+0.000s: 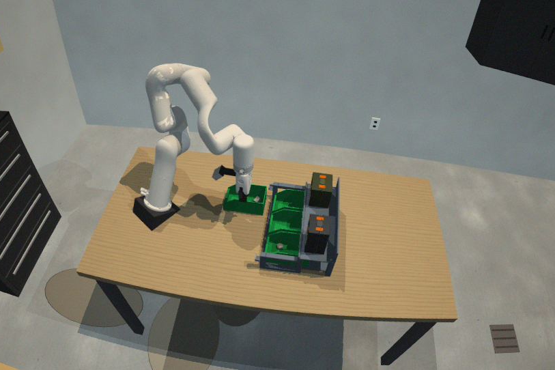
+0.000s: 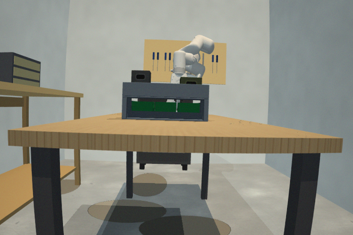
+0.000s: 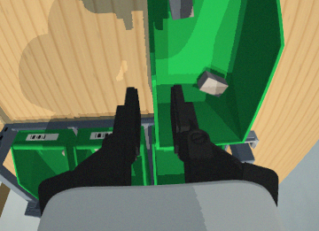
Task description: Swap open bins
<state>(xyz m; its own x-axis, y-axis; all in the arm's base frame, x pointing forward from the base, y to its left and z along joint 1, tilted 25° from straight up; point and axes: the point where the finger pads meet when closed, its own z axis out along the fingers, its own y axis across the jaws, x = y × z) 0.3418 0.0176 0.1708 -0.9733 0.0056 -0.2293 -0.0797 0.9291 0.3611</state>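
On the tabletop point(image 1: 177, 261) point(image 2: 237, 128) point(image 3: 89, 67), the parts-laden bin point(image 1: 257, 190) point(image 3: 204, 36): probably light, stiff; grasp its near side wall point(image 1: 251, 209) point(image 3: 155, 111), keeping level. Claw point(image 1: 242, 198) point(image 2: 176, 79) point(image 3: 154, 101) released, part-open.

Smooth, rounded white arm point(image 1: 199, 89) point(image 2: 179, 59); black gripper point(image 3: 154, 101), apparently a round screw on one finger.

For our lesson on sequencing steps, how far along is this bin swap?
Neither bin move looks finished. The black hand is open astride the green parts bin's side wall. Left: standing the grey rack's empty bin on the table, shelving the parts bin in its place, releasing.
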